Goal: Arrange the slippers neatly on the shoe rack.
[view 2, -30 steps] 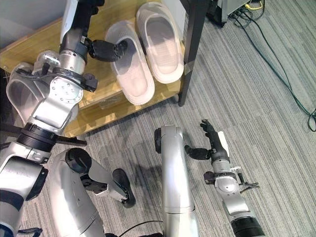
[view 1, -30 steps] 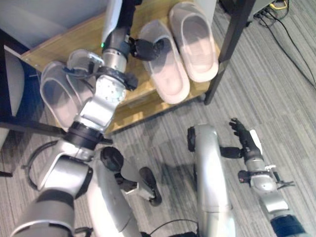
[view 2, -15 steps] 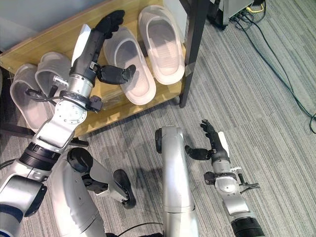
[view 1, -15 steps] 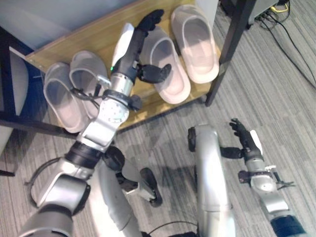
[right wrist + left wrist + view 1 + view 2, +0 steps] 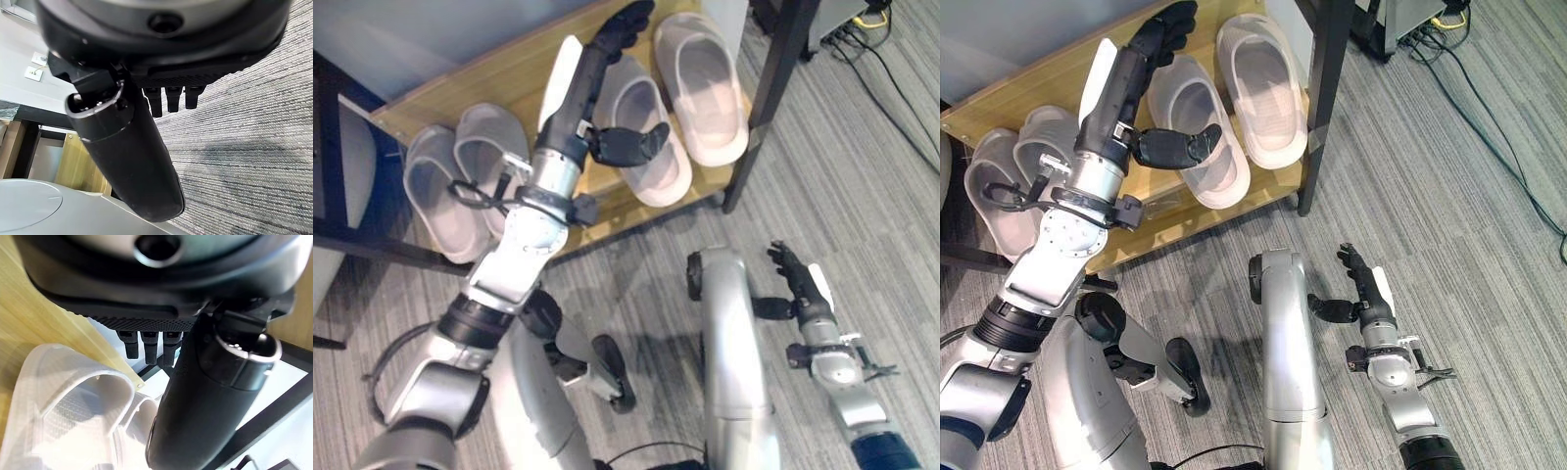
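The left hand (image 5: 597,88) hovered open, fingers straight, over the rack (image 5: 460,83), holding nothing. Four slippers lay on the shelf: one pair (image 5: 680,98) just under its thumb, the other pair (image 5: 460,181) beside its wrist. The right hand (image 5: 1366,289) hung open over the carpet. The near-thumb slipper probably needed only a gentle straight-fingered nudge to lie parallel.

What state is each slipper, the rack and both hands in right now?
Left pair of slippers: side by side on the shelf, upright.
Right pair of slippers: side by side on the shelf, upright.
Shoe rack: holds all four slippers.
Left hand: open, above the right pair, holding nothing.
Right hand: open, idle over the carpet.
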Controlling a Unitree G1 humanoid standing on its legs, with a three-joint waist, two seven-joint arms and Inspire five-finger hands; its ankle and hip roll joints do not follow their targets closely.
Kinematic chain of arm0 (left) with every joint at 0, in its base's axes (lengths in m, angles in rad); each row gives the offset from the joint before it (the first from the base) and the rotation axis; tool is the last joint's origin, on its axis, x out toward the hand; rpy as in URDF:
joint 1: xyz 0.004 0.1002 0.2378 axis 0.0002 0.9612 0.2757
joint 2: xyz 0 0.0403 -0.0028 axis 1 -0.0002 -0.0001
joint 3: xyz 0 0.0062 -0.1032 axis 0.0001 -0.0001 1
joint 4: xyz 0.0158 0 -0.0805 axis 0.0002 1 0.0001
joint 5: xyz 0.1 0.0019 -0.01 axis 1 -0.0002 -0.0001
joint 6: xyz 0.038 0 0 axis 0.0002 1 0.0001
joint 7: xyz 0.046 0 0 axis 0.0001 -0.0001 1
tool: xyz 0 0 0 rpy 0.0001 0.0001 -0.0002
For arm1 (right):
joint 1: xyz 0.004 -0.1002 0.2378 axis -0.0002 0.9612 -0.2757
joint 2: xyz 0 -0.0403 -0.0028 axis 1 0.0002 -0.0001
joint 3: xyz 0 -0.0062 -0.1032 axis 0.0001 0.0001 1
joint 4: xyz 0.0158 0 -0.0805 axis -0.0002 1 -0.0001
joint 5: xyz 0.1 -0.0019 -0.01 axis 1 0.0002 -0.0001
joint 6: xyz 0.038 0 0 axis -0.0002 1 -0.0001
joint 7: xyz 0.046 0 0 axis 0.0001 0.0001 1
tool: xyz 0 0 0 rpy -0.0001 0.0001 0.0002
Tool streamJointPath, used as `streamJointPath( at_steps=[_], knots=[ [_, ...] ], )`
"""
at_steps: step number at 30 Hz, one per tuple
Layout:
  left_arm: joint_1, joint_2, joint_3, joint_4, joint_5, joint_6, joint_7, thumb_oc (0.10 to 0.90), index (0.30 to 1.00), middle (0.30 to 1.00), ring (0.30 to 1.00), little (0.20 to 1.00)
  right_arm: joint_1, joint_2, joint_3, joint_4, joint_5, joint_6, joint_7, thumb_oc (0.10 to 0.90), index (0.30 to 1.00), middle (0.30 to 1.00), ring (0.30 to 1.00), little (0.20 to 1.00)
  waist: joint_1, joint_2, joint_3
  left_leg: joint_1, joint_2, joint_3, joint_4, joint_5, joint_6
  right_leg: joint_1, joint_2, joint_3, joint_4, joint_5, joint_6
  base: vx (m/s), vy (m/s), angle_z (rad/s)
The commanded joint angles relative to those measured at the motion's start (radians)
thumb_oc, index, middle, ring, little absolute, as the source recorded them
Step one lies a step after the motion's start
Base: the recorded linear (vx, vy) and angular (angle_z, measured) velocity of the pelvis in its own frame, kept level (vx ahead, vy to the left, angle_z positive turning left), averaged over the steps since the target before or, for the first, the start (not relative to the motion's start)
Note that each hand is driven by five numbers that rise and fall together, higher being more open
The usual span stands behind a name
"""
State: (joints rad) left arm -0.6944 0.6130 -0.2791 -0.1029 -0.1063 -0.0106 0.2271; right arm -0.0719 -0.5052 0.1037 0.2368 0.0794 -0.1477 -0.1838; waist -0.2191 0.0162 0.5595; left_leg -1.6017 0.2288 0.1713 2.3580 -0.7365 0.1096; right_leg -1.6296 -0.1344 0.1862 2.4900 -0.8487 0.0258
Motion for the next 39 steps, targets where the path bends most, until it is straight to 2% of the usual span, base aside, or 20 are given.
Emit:
streamJointPath(
  at_steps=[1, 5, 12, 16, 30, 39],
  knots=[
    [-0.013, 0.022, 0.107, -0.121, -0.077, -0.102, 0.004, 0.800, 0.900, 0.900, 0.900, 0.900, -0.055, -0.030, -0.056, -0.139, -0.020, -0.092, -0.018, 0.800, 0.900, 0.900, 0.900, 0.900, 0.041, -0.020, -0.040, 0.032, -0.048, -0.196, -0.025, 0.120, -0.104, 0.060, 0.018, 0.154, -0.062, 0.358, -0.030, 0.00, 0.000, 0.00],
    [0.041, 0.019, 0.117, -0.164, -0.111, -0.100, -0.013, 0.800, 0.900, 0.900, 0.900, 0.900, -0.049, -0.029, -0.063, -0.146, -0.018, -0.090, -0.015, 0.800, 0.900, 0.900, 0.900, 0.900, 0.042, -0.020, -0.040, 0.032, -0.050, -0.196, -0.021, 0.118, -0.104, 0.060, 0.019, 0.153, -0.059, 0.359, -0.031, 0.00, 0.000, 0.00],
    [0.202, 0.016, 0.075, -0.279, -0.286, -0.095, -0.107, 0.800, 0.900, 0.900, 0.900, 0.900, -0.042, -0.038, -0.071, -0.154, -0.006, -0.090, -0.002, 0.800, 0.900, 0.900, 0.900, 0.900, 0.042, -0.028, -0.040, 0.032, -0.051, -0.189, -0.012, 0.105, -0.104, 0.060, 0.023, 0.154, -0.052, 0.364, -0.034, 0.00, 0.000, 0.00],
    [0.208, 0.025, 0.065, -0.265, -0.287, -0.090, -0.115, 0.800, 0.900, 0.900, 0.900, 0.900, -0.046, -0.038, -0.067, -0.152, -0.001, -0.091, 0.003, 0.800, 0.900, 0.900, 0.900, 0.900, 0.041, -0.031, -0.040, 0.032, -0.052, -0.190, -0.010, 0.102, -0.104, 0.060, 0.025, 0.156, -0.051, 0.363, -0.034, 0.00, 0.000, 0.00],
    [0.042, 0.057, 0.016, 0.085, -0.076, -0.084, -0.082, 0.800, 0.900, 0.900, 0.900, 0.900, -0.061, -0.046, -0.045, -0.123, 0.011, -0.092, 0.003, 0.800, 0.900, 0.900, 0.900, 0.900, 0.016, -0.044, -0.040, 0.032, -0.051, -0.199, -0.004, 0.110, -0.111, 0.060, 0.021, 0.155, -0.059, 0.365, -0.020, 0.00, 0.000, 0.00],
    [-0.045, 0.033, 0.001, 0.180, -0.082, -0.101, -0.050, 0.800, 0.900, 0.900, 0.900, 0.900, -0.071, -0.046, -0.026, -0.114, 0.022, -0.094, -0.002, 0.800, 0.900, 0.900, 0.900, 0.900, 0.000, -0.056, -0.040, 0.032, -0.048, -0.190, -0.004, 0.111, -0.112, 0.060, 0.019, 0.168, -0.057, 0.362, -0.018, 0.00, 0.000, 0.00]
  ],
)
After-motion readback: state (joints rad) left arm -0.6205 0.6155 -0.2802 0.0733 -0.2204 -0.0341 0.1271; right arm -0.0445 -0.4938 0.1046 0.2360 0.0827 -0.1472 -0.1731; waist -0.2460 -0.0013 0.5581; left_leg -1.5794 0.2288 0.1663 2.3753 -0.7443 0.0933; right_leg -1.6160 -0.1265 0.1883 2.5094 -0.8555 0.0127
